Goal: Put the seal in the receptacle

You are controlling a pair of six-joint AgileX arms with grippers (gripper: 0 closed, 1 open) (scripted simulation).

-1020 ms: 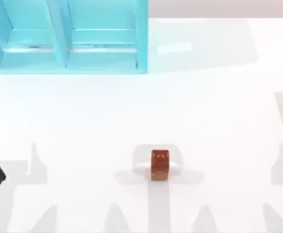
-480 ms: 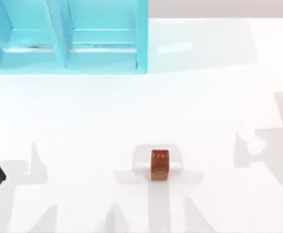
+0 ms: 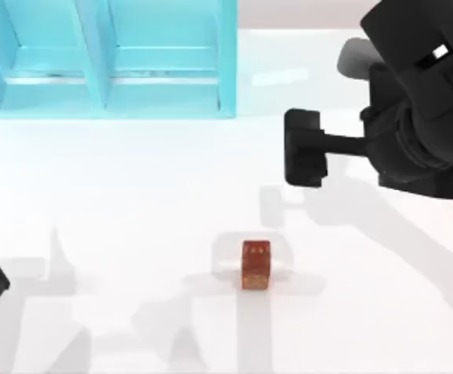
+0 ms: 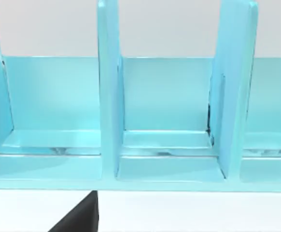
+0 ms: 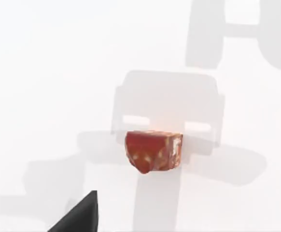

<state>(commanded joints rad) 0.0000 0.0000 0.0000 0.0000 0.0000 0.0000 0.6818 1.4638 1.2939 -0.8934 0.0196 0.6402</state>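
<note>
Your right end effector hovers at one o'clock of the seal; I cannot tell its grip state. Descend off-centre and you knock the seal across the surface.

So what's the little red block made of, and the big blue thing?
The seal looks like polished stone or resin: mottled reddish-brown with amber patches, pale flecks and a slight sheen. It could be either. The receptacle looks like smooth painted wood or plastic: even light-blue walls and dividers, with soft glossy highlights along the shelf edges. Both stand on a plain white table.
</note>
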